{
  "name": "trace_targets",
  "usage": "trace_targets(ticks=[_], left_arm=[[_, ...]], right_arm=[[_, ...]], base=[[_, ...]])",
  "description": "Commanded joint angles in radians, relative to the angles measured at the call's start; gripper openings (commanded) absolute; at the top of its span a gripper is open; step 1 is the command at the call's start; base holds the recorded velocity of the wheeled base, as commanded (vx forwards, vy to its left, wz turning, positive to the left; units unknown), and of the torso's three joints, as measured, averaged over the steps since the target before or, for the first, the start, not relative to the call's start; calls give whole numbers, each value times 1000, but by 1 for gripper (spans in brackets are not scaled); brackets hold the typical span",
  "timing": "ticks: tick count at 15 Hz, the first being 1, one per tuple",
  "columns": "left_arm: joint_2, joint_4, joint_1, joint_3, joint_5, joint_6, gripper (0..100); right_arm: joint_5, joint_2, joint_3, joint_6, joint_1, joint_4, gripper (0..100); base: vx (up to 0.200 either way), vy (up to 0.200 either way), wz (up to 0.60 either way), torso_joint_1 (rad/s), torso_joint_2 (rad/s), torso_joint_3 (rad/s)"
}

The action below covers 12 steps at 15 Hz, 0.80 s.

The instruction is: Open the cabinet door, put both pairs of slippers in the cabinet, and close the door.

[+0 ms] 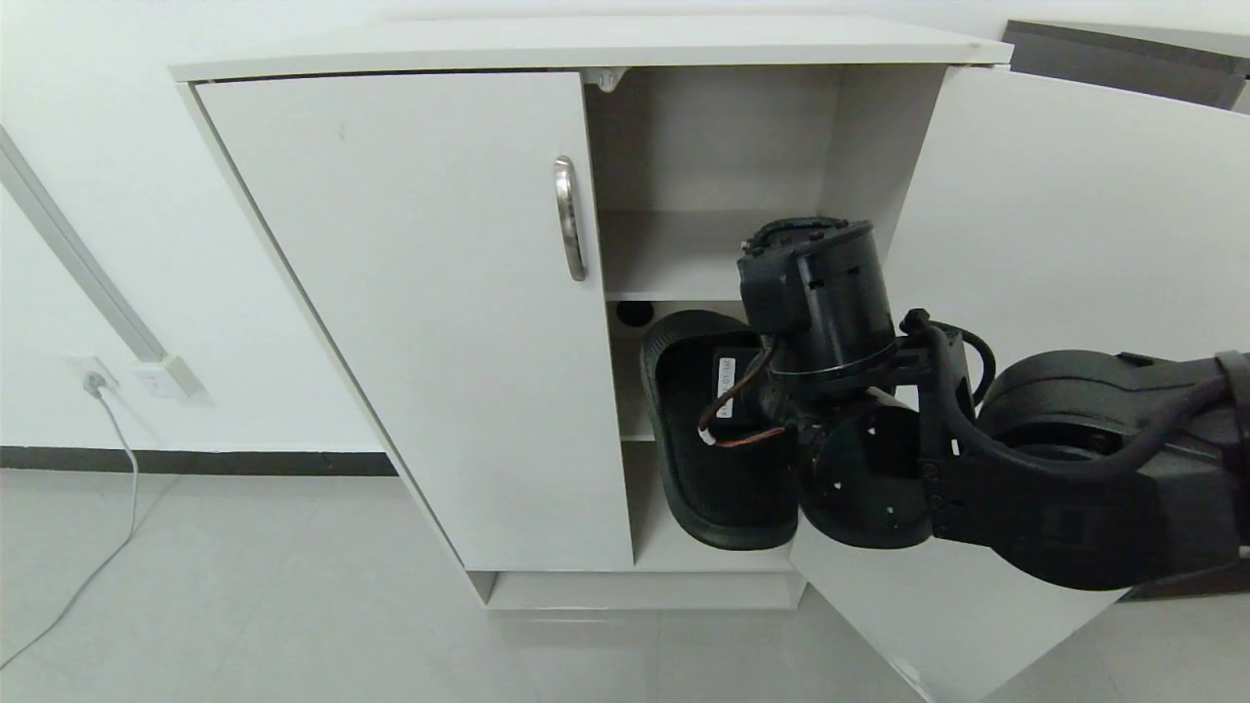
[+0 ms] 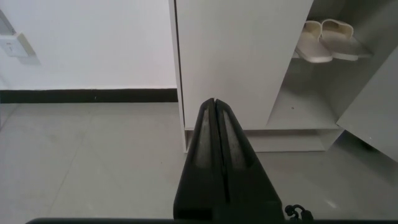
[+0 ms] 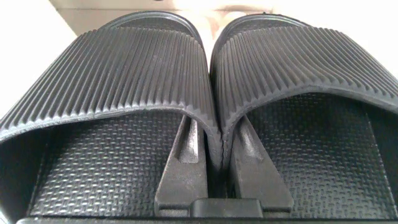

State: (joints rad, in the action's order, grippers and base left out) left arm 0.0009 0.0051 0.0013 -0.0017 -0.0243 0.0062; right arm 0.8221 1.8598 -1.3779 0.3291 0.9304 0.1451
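The pair of black rubbery slippers (image 1: 705,488), ribbed straps over diamond-embossed footbeds, hangs in the open right side of the white laminate cabinet (image 1: 410,293), before the front edge of the lower shelf (image 1: 635,433). The right gripper (image 3: 214,140) pinches their two adjoining side walls together. They look light, soft and grippy, apt to sag or swivel. The left gripper (image 2: 214,124) is closed, empty, above the floor (image 2: 93,162).

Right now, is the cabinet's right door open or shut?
Open: the right door is swung wide, showing the shelf and the black slippers at the opening.
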Motion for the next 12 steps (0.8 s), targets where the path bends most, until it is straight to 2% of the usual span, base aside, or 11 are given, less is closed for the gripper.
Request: trace_targets(ticks=[1,11,12], left_arm=[[1,1,0,0,0,0,0],[-1,1,0,0,0,0,0],[1,1,0,0,0,0,0]], right_arm=[[0,16,-10,-12,-7,2,0],[3,25,-13,-108,-27,70,0],[3,27,-13,-130,-30,93,0]], base=[[0,0,0,0,0,0],[0,0,0,0,0,0],[200,0,0,2,-7,2]])
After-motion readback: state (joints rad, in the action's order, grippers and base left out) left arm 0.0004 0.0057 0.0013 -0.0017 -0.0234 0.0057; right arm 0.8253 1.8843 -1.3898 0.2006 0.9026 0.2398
